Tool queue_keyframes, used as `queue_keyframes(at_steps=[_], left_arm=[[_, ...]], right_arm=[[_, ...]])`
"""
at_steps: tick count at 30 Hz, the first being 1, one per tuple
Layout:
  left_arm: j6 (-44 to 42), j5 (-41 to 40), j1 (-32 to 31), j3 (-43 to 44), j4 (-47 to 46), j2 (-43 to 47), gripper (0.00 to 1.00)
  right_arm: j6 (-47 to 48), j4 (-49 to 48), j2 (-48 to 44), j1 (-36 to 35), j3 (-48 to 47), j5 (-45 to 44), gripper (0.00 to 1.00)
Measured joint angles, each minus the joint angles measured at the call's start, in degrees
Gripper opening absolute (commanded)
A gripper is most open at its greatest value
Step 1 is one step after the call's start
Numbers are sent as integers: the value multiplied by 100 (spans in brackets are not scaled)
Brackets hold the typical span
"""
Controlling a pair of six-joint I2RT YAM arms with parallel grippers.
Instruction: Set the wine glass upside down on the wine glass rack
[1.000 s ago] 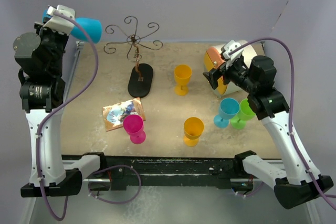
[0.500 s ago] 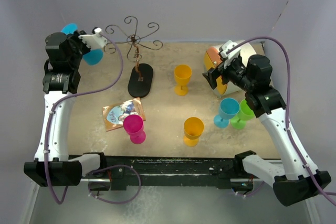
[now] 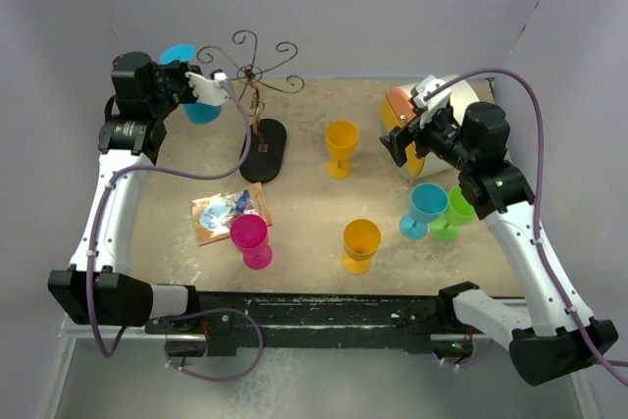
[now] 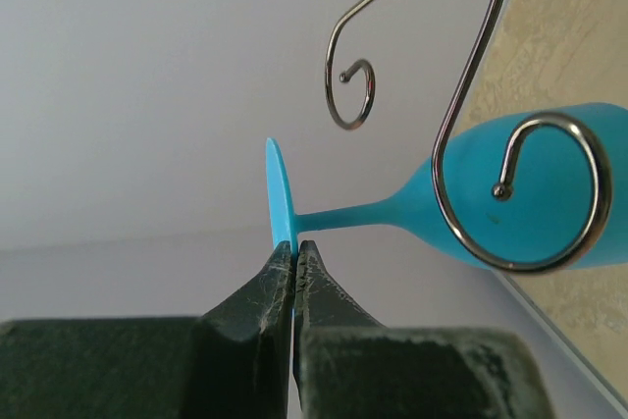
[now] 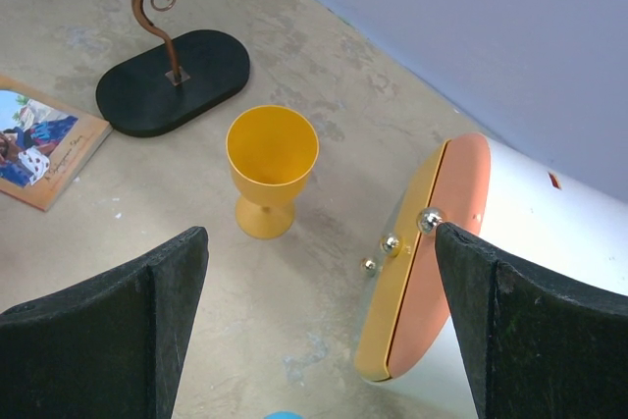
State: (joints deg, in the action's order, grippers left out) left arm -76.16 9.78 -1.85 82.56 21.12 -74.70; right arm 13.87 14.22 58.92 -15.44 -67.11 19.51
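Observation:
My left gripper (image 3: 186, 71) is shut on the rim of the foot of a blue wine glass (image 3: 203, 108), held in the air at the back left. The foot is up and the bowl hangs lower, just left of the wine glass rack (image 3: 257, 97). In the left wrist view my gripper (image 4: 294, 247) pinches the thin foot disc. The blue wine glass (image 4: 530, 198) extends right behind a curled rack arm (image 4: 471, 169). I cannot tell if they touch. My right gripper (image 3: 397, 149) is open and empty, and in its wrist view (image 5: 319, 321) it hovers above the table.
The rack's black oval base (image 3: 263, 149) stands at the back middle. Two yellow glasses (image 3: 341, 147) (image 3: 360, 244), a pink glass (image 3: 251, 239), a blue glass (image 3: 425, 209) and a green glass (image 3: 453, 211) stand upright. A booklet (image 3: 226, 211) lies at the left. A white container with an orange lid (image 3: 412, 115) lies at the back right.
My left arm swung right and forward with the blue glass, bringing it from the far left corner up beside the rack's arms. My right arm has barely moved.

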Motion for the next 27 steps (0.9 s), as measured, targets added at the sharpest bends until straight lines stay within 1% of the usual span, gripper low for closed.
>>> queue_keyframes(at_steps=[12, 27], left_arm=[[-256, 931, -94, 634, 417, -402, 0], [-745, 1303, -234, 1073, 702, -822, 0]], right_arm=[[-13, 2, 0, 133, 35, 118, 100], [-24, 2, 0, 240, 68, 273, 100]])
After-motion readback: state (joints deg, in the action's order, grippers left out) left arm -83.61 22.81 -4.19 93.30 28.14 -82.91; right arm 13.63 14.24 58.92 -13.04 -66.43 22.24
